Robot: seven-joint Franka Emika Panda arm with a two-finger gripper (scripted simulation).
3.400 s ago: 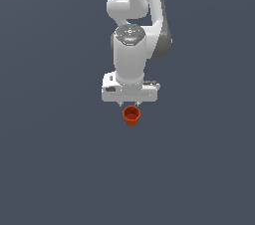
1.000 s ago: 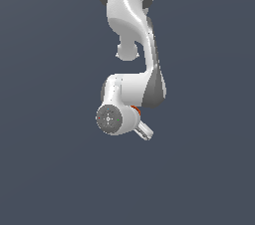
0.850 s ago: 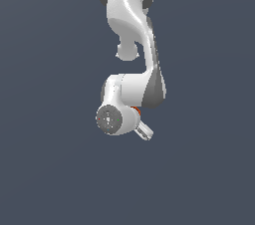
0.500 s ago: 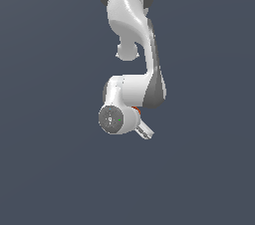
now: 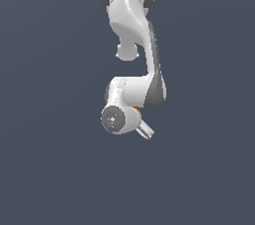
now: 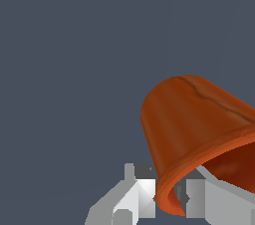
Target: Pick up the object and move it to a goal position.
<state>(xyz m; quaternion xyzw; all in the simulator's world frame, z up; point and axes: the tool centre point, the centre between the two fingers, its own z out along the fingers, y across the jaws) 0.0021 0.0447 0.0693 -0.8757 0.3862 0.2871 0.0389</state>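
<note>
The orange-red cup fills the lower part of the wrist view, tilted, with its hollow mouth toward the lower right. My white gripper is shut on its rim, with one finger outside the wall and the other inside. In the exterior view the wrist faces the camera and hides most of the cup; only a thin orange sliver shows. The gripper sticks out toward the exterior view's lower right.
The white arm hangs down from the top of the exterior view. A plain dark grey-blue background lies all around it. No other object shows in either view.
Since the earliest frame the wrist has turned from pointing straight down to facing the camera, which now hides the cup. Over the last second the arm has barely shifted.
</note>
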